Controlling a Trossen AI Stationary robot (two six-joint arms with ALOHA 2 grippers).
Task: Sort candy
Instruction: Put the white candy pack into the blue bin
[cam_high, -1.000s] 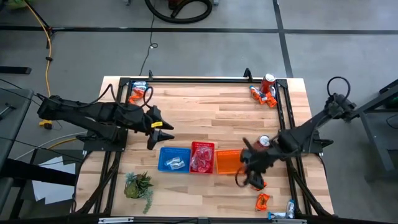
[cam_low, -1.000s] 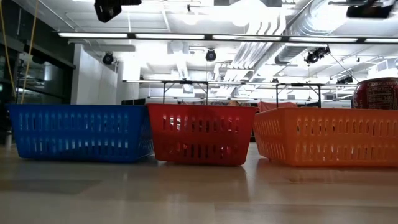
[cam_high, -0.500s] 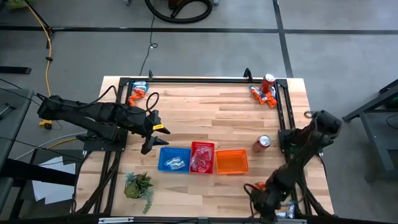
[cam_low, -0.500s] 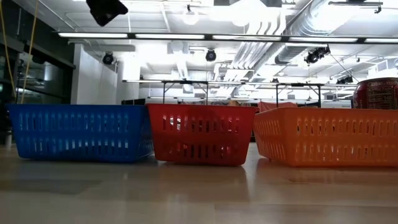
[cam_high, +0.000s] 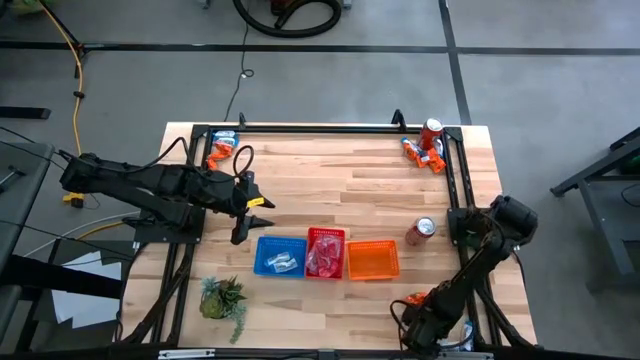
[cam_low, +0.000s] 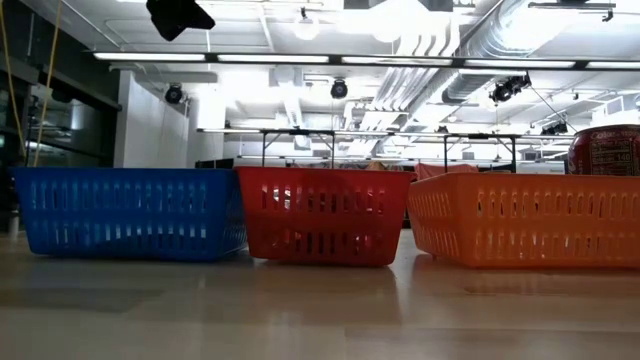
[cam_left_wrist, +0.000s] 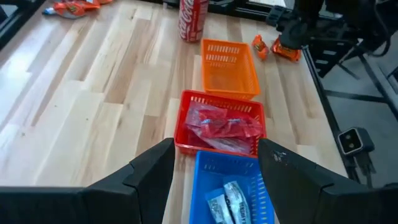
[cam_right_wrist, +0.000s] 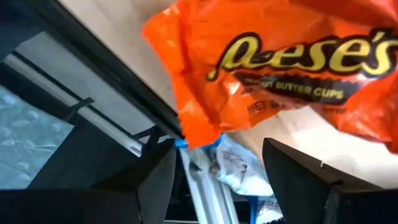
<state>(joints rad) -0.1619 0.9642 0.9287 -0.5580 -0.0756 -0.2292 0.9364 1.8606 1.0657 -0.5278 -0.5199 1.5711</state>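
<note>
Candy: scattered in four spots plus the baskets. Left to right in the high view:

- Left gripper (cam_high: 252, 215) hovering off the table's left side, fingers spread wide, nothing between them. Behind it, at the far left corner: small heap of orange and blue/silver packets (cam_high: 221, 148). Potted plant (cam_high: 225, 297) near the front edge, on the operator's side of this gripper.
- Straight ahead of the left gripper, per left wrist view: blue basket (cam_left_wrist: 214, 167) closest, holding silver packets (cam_left_wrist: 227, 200); red basket (cam_left_wrist: 186, 121) next, touching it, holding red/pink packets (cam_left_wrist: 221, 124); orange basket (cam_left_wrist: 227, 68) beyond, no contents visible. All three in one row, side by side in low view.
- Soda can (cam_high: 420, 231) standing upright just past the orange basket. Second can (cam_high: 431, 132) upright at far right corner, beside another heap of orange and blue packets (cam_high: 423, 153).
- Right gripper (cam_high: 418, 322) low at the front right corner. Right wrist view: fingers wide apart, orange Reese's packet (cam_right_wrist: 280, 68) directly ahead, filling the gap's far side; not gripped. Silver/blue packet (cam_right_wrist: 239, 165) partly under its edge, next to the black frame rail (cam_right_wrist: 118, 124).
</note>
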